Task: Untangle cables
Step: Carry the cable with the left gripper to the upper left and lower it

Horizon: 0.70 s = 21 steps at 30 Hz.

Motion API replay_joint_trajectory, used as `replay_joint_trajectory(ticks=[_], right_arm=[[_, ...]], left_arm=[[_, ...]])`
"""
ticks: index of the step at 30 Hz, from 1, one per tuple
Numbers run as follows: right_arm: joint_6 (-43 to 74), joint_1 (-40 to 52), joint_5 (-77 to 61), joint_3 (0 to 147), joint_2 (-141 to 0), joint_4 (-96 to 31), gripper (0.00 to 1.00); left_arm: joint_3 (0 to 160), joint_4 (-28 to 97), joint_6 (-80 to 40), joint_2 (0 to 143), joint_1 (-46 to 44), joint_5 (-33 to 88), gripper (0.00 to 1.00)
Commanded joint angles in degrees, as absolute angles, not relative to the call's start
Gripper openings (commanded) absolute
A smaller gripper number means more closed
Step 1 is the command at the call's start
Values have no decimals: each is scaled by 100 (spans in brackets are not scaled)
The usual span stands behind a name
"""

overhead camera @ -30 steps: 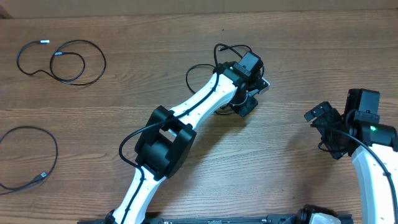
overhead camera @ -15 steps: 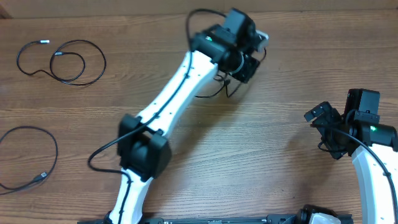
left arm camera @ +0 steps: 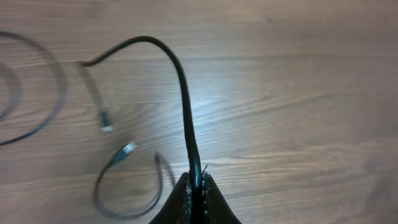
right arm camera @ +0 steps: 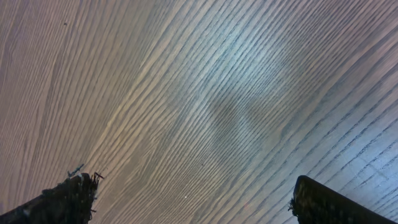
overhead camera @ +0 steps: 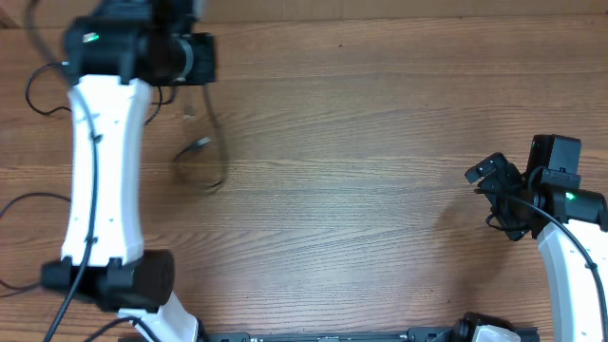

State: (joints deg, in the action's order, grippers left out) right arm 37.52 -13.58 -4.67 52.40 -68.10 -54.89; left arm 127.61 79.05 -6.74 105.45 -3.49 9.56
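At far left, your left gripper (left arm camera: pixel 196 179) pinches one cable (left arm camera: pixel 185 106) — seemingly free, not yet laid down; right gripper (right arm camera: pixel 189 193) gapes empty.

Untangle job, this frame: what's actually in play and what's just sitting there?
In play:
- left gripper, shut on the black cable
- that cable's loose end, hanging over the table

Lying about:
- upper-left cable
- lower-left cable
- right gripper, open, holding nothing

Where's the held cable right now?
The cable hangs from the shut left gripper, upper left in the overhead view, beside the other cables.
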Motion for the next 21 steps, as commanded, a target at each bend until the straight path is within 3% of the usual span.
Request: replay_joint_trajectory(ticks=[1,8,15,18,21], right_arm=[[3815,-1389,-484,5247,-6827,-5446,100],[3813,-1389,-484,5247,-6827,-5450,100],[3813,-1389,-484,5247,-6827,-5448,100],[3813,-1389,-484,5247,-6827,-5448,100],[3815,-1389,-484,5247,-6827,-5450,100]], left_arm=[[12897,8082,-799,10259,-78,851,4],[12892,8689,-1752,10256,-3,-355,4],[12866,8637,-2379,10274,-1,-2672,4],[12866,7787,-1815,10274,-1,-2532,4],[12866,7249,-1669,10274,-1,-1461,4]])
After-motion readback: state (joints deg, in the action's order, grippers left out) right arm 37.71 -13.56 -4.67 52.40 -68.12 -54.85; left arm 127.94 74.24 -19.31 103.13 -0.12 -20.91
